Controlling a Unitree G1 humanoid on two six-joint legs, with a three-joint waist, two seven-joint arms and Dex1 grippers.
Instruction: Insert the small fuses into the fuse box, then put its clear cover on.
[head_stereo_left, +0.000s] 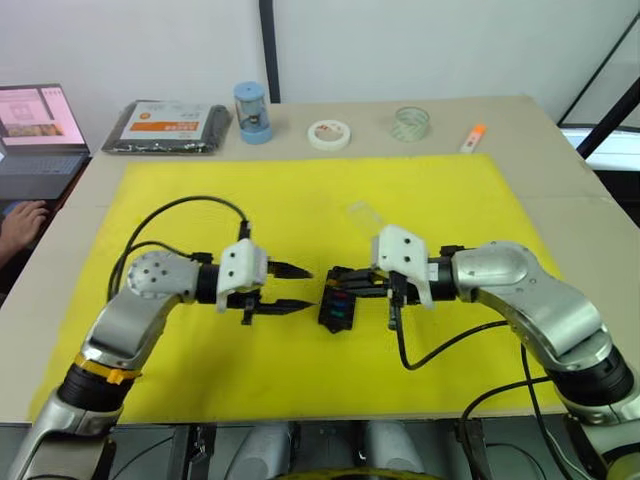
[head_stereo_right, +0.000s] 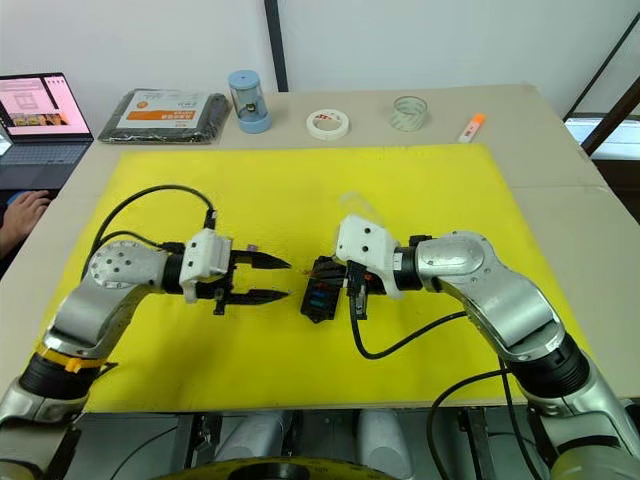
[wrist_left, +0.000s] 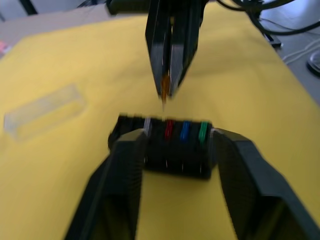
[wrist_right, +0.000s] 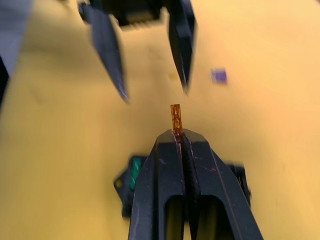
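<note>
Right gripper (wrist_right: 176, 134) pinching amber fuse (wrist_right: 175, 118) just above fuse box (wrist_left: 165, 145); left gripper (head_stereo_left: 292, 288) gaping open beside box.

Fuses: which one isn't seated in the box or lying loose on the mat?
The amber fuse, pinched in the right claw above the fuse box. Grey, red, blue and green sit in slots; a purple one lies loose.
</note>
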